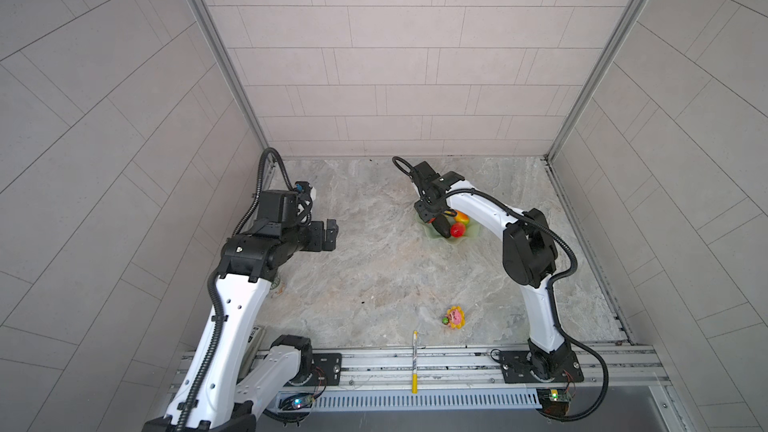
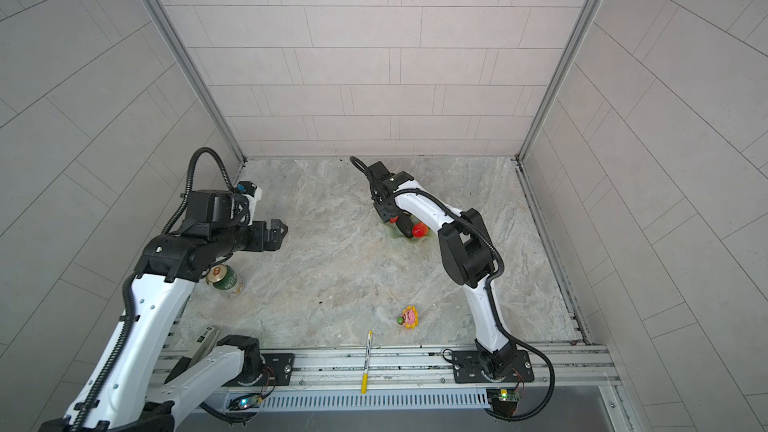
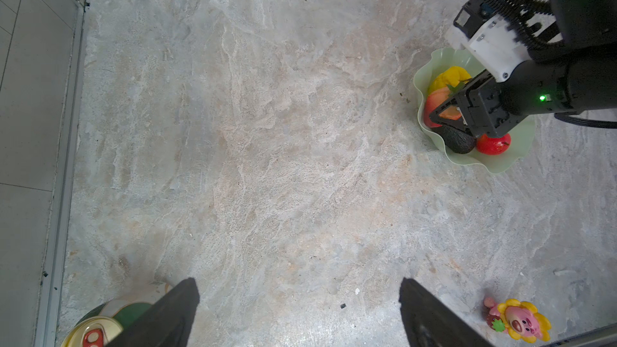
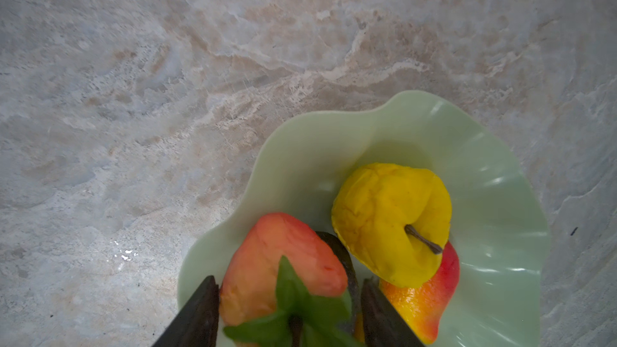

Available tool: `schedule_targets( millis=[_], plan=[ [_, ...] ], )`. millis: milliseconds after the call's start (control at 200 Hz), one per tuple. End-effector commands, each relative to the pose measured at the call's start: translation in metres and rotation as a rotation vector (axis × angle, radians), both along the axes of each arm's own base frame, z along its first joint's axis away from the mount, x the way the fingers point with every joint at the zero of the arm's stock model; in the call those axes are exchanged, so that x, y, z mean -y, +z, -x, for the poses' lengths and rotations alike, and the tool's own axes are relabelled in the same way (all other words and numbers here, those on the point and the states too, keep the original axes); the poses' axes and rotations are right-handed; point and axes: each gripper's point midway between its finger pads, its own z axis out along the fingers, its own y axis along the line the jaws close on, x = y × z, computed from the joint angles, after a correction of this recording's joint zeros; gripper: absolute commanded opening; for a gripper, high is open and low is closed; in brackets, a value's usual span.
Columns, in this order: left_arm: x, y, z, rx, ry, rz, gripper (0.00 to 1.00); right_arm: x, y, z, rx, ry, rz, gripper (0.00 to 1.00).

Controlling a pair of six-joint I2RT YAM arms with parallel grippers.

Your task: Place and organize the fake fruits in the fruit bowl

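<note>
In fruit bowl (image 4: 500, 168): right gripper (image 4: 288, 278), 2 fingers part-spread astride leafy red fruit (image 4: 267, 255); grip unclear. Risk: lifting snags leaves, drags fruit over rim. left gripper (image 3: 297, 282) spread, empty, well apart from bowl.

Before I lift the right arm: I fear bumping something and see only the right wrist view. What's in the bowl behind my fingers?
Observer: A round red fruit lies in the bowl, beside a dark fruit.
Operator: Where's the left gripper?
Observer: The left gripper hangs open and empty, far left of the bowl.
Operator: Anything loose elsewhere?
Observer: In both top views a flower toy and a pen lie well apart from the bowl, nearer the viewer.
</note>
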Motion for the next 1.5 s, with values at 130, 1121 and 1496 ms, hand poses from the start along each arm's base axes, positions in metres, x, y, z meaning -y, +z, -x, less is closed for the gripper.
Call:
schedule_targets(
  millis=[130,1121,1496],
  plan=[
    [0.001,0.007,-0.001,0.009,-0.004,0.003,1.0,0.003,0.02,-0.001,0.044,-0.015,-0.011,0.66],
    [-0.021,-0.016,-0.064,0.337,0.205,0.027,1.0,0.252,0.104,0.13,0.946,-0.52,-0.07,1.0],
    [-0.076,-0.102,-0.09,0.401,0.459,-0.208,1.0,0.264,0.027,0.105,0.851,-0.529,0.006,1.0]
  ],
)
